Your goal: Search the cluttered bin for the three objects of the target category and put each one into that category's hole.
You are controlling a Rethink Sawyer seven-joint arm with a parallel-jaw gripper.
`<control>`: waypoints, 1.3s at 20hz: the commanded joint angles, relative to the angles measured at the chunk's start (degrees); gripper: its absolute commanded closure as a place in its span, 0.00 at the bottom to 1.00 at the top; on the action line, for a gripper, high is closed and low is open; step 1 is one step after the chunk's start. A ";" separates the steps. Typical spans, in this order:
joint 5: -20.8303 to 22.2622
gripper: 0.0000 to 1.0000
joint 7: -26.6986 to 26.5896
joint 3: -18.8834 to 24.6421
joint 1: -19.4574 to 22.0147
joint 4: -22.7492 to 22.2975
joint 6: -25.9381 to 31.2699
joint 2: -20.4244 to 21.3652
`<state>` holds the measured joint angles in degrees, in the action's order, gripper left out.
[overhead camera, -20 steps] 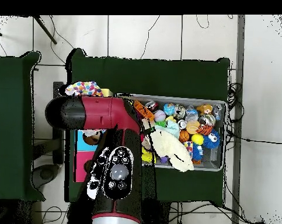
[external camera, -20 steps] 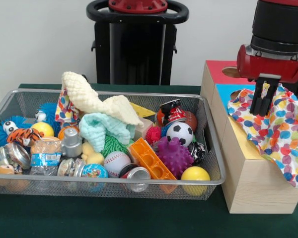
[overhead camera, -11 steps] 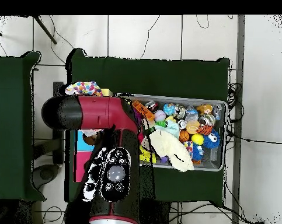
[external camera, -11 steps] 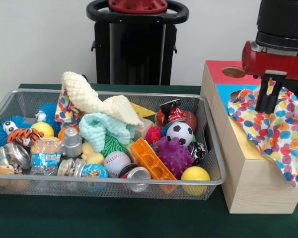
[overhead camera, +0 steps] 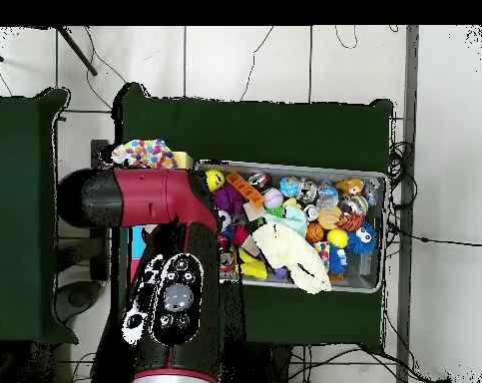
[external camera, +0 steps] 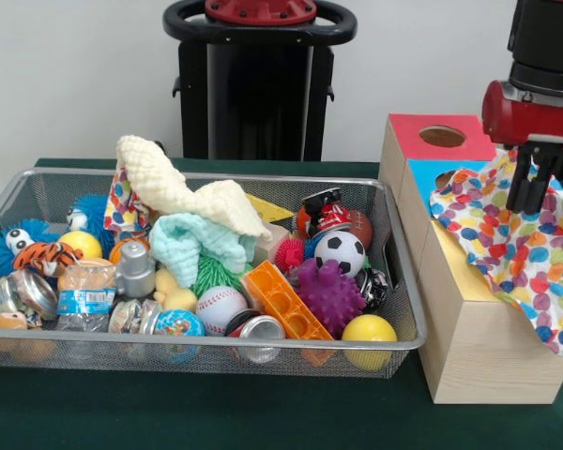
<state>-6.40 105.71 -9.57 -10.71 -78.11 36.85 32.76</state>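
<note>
While your gripper (external camera: 532,192) hangs at the right edge of the front view, above the wooden box (external camera: 469,347), its two dark fingers (external camera: 521,190) point down and stand close together with the polka-dot cloth (external camera: 516,248) lying loose below and behind them. You can see the cloth draped over the box's top and hanging down its front right side, covering much of the blue panel (external camera: 430,178) and spilling past the yellow panel (external camera: 460,267). Behind it, the round hole (external camera: 442,136) in the red panel (external camera: 415,131) is uncovered. To the left of the box, just beside it, you have the wire-mesh bin (external camera: 38,192) packed with clutter: a cream knitted cloth (external camera: 174,187) lies on top of the heap with a mint-green cloth (external camera: 192,244) under it, and another scrap of polka-dot fabric (external camera: 122,206) shows beneath the cream one. Near the bin's front you can pick out a soccer ball (external camera: 340,251), a purple spiky ball (external camera: 329,295), an orange brick (external camera: 283,300), a baseball (external camera: 220,307) and a yellow ball (external camera: 369,330). From overhead, the red arm (overhead camera: 150,196) covers the box, with the dotted cloth visible just beyond it.
</note>
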 commanded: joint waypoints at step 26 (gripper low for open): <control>0.28 1.00 7.63 0.75 1.15 1.45 -1.22 -5.61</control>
<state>-6.35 105.72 -9.75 -10.42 -77.55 29.80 26.77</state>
